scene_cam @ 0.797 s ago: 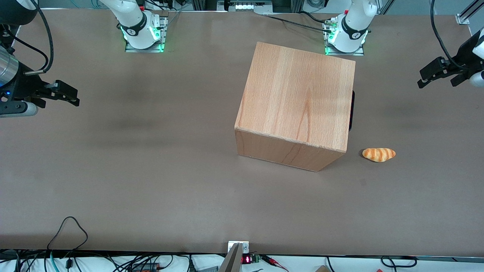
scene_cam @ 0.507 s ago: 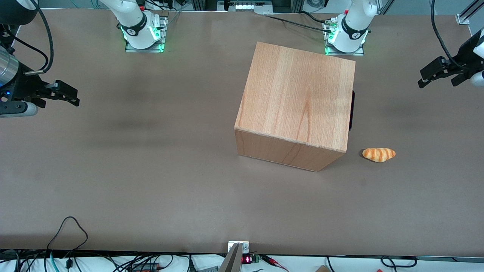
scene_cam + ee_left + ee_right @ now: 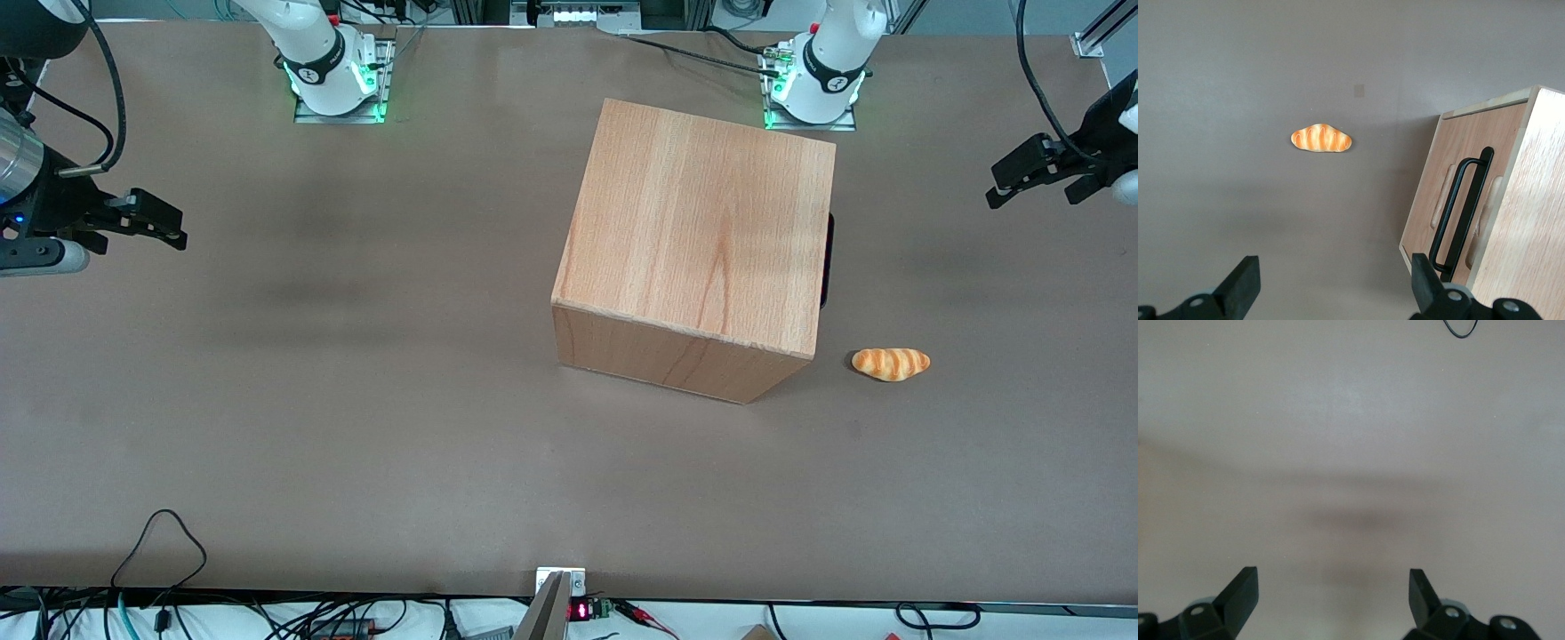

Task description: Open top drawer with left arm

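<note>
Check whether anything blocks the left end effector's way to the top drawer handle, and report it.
Nothing visible does. The end effector hangs open above the table's working-arm end, apart from the cabinet. The top drawer is shut, its black handle exposed. The bread roll lies nearer the front camera, off the line.

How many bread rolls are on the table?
1. The bread roll lies on the table beside the cabinet; the end effector hovers apart. Others may be hidden by the cabinet.

Open-fingered gripper (image 3: 1335, 290) hovers above bare table, near cabinet (image 3: 1501, 207).
</note>
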Controlling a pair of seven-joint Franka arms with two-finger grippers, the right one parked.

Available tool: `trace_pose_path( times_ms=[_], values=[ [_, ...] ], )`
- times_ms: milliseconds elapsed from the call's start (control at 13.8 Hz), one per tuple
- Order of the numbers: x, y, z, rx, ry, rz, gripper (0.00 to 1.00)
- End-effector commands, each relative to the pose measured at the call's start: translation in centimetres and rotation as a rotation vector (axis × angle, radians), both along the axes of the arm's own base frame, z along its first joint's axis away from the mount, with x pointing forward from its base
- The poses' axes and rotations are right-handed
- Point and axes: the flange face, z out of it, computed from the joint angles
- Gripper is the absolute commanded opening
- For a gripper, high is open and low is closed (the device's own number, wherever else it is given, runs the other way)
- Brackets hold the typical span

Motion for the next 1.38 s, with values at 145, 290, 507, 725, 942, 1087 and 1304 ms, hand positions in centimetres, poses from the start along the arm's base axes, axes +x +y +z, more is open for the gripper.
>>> trace_pose_path(
  times_ms=[145,290,507,725,942,1087,1304],
  values=[
    [0.4,0.0,0.5,0.031,0.009,-0.007,1.0],
    [0.4,0.0,0.5,0.03,0.008,-0.011,1.0],
    [0.3,0.2,0.6,0.03,0.014,-0.01,1.0],
    [0.2,0.5,0.2,0.026,0.023,-0.001,1.0],
    [0.3,0.1,-1.1,0.014,0.052,-0.011,1.0],
    [0.3,-0.4,-2.7,0.012,0.088,-0.02,1.0],
    [0.7,-2.4,-5.0,-0.015,0.137,-0.053,1.0]
  ],
)
